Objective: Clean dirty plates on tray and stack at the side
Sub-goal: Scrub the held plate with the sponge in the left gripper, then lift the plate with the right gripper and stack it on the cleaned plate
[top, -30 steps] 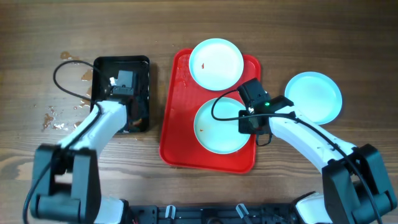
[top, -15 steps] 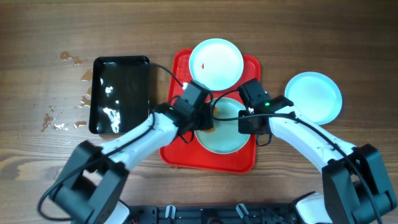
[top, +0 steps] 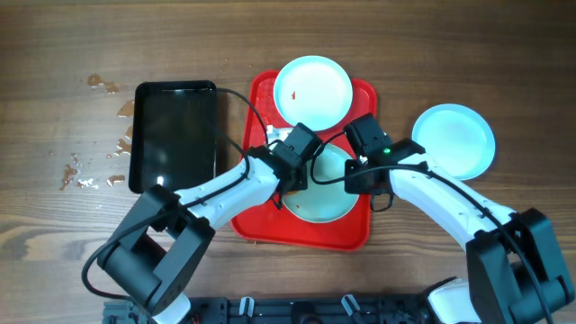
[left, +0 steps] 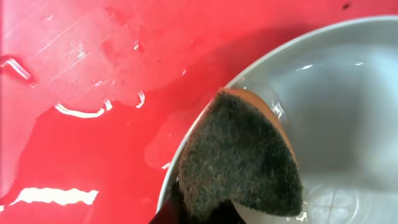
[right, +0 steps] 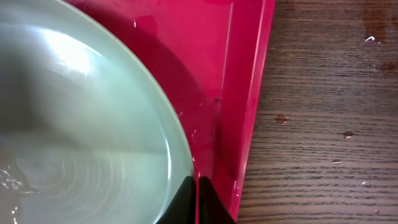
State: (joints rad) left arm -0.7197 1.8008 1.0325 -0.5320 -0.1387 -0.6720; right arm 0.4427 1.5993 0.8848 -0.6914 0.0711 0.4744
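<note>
The red tray (top: 254, 211) holds two pale-blue plates. The far plate (top: 313, 90) has small reddish spots. The near plate (top: 331, 200) is wet. My left gripper (top: 300, 160) is shut on a dark sponge (left: 239, 158) and presses it on the near plate's left rim (left: 336, 93), with the wet tray (left: 93, 74) beside it. My right gripper (top: 362, 175) is shut on the near plate's right rim; the right wrist view shows the fingers (right: 197, 199) closed on the plate's edge (right: 74, 124) by the tray wall (right: 245, 74). A third plate (top: 454, 139) lies on the table to the right.
A black rectangular tray (top: 175, 135) lies left of the red tray, with no sponge in it. Water drops and small stains (top: 90, 171) mark the wood at the far left. A black cable runs from the left arm over the red tray's left edge.
My left arm has come from the black tray with the sponge, crossed to the red tray, and moved right onto the near plate. The right arm has not moved.
</note>
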